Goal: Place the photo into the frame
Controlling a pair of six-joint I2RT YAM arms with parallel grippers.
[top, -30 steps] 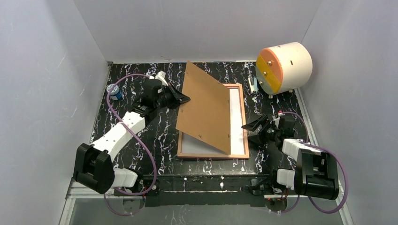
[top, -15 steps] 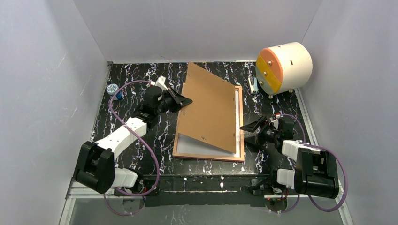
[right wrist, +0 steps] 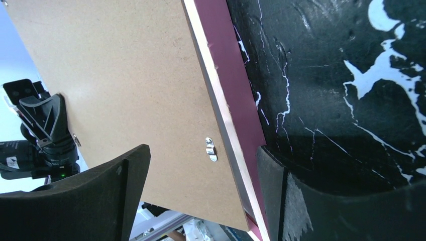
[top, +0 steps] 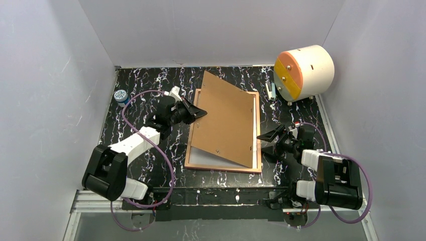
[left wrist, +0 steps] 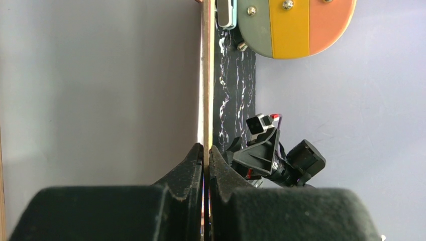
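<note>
Left pincer [top: 202,111] clamped on backing board [top: 226,120] edge, board tilted over frame [top: 221,168]. Right pincer [top: 261,144] wide open beside frame's right rail, holding nothing.

Light was bright and even, shadows soft; the left gripper [left wrist: 206,150] looked dark and slightly blurred at 6 o'clock.

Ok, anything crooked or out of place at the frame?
The backing board sits askew over the frame: its far corner overhangs the far rail, leaving a wedge of the white-backed photo uncovered near-left. The left gripper pinches its left edge.
</note>
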